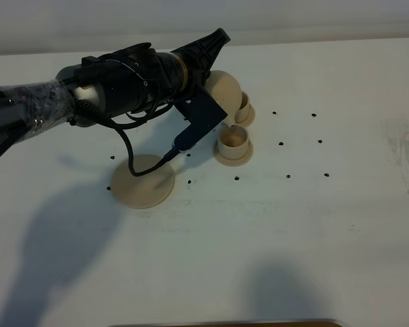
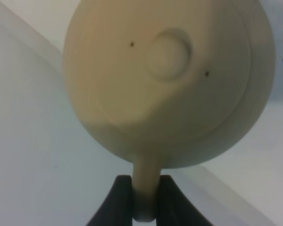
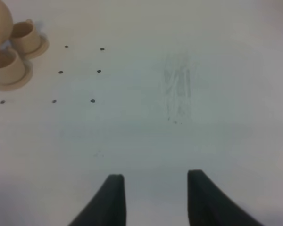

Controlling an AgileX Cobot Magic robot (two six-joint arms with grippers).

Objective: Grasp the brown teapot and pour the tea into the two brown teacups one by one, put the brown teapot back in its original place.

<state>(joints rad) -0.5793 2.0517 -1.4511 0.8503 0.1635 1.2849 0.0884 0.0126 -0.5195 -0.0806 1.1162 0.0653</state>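
The brown teapot [image 1: 227, 88] hangs tilted above the table, its lid [image 2: 167, 54] facing the left wrist camera. My left gripper [image 2: 145, 202] is shut on its loop handle [image 2: 145, 183]. The spout points down over the nearer of the two brown teacups [image 1: 234, 140], which stands on its small saucer. The other teacup [image 1: 247, 113] sits just behind it, partly hidden by the teapot. The wide round saucer [image 1: 143, 181], the original place, lies bare to the left. My right gripper [image 3: 155, 181] hovers far off to the right, open and holding nothing.
My left arm [image 1: 116, 78] reaches across the table's left half above the wide saucer, a cable looping down from it. Small black dots [image 1: 281, 144] mark the white table around the cups. A scuffed patch [image 3: 179, 89] lies on the table's right side.
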